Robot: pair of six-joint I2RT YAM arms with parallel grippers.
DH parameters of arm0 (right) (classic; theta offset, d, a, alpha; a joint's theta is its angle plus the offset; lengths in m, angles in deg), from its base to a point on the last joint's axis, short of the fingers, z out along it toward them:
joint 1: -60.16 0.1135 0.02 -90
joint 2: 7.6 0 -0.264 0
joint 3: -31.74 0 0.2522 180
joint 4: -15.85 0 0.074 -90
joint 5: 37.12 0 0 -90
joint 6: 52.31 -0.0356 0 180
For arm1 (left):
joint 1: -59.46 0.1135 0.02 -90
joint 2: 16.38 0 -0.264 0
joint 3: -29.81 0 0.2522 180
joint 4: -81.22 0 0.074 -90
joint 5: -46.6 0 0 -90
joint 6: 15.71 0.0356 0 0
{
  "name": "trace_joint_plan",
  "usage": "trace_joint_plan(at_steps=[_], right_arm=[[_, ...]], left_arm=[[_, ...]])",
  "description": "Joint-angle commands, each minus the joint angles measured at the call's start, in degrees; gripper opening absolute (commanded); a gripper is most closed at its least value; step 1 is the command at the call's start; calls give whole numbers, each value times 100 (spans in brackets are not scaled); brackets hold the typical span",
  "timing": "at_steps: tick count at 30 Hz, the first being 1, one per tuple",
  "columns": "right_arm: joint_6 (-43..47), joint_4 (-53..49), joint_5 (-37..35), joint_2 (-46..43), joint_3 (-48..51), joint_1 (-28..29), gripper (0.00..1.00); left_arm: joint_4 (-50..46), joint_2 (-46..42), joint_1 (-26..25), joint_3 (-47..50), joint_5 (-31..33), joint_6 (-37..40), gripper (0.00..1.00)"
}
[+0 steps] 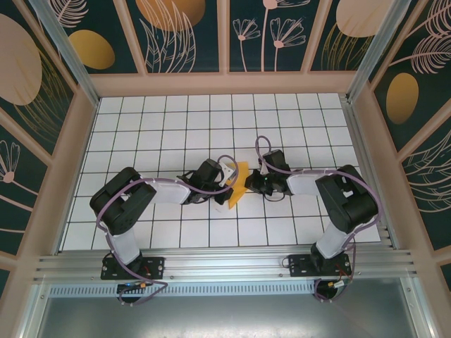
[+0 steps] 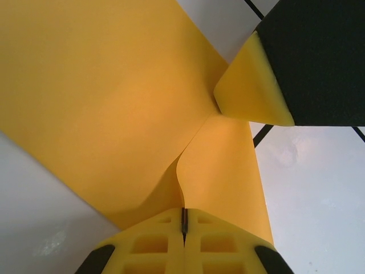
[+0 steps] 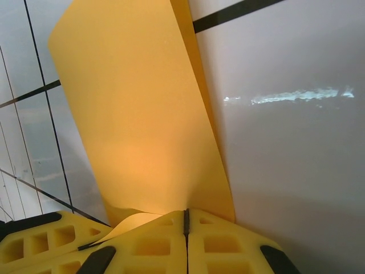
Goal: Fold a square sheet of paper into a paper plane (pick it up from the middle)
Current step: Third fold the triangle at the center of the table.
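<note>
Top external puts the square sheet of paper at the middle of the table, between both arms. It is bent but not yet a dart, so you have most folds left. Left wrist shows the left gripper clamped tight on a curled edge. Right wrist shows the right gripper pinching another edge.

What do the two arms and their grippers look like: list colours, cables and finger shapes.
The left arm and right arm have black joint housings and white links, with purple cables looping along them. The left gripper and right gripper carry yellow fingers with square recesses and black inserts.
</note>
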Motion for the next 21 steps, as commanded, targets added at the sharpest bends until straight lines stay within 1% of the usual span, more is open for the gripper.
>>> trace_joint_plan(at_steps=[1,5,11,17,21], right_arm=[[39,-151,-72,-283,48,-65,9],[129,-313,-84,-501,-60,-132,9],[69,-119,4,-125,-26,-138,9],[44,-265,-333,229,-11,-142,8],[62,-376,-308,-18,-87,-116,8]], left_arm=[[-537,177,33,49,248,155,4],[-520,168,34,64,244,144,5],[-511,178,33,69,226,124,4],[-502,181,37,100,216,127,4],[-502,177,33,118,225,120,4]])
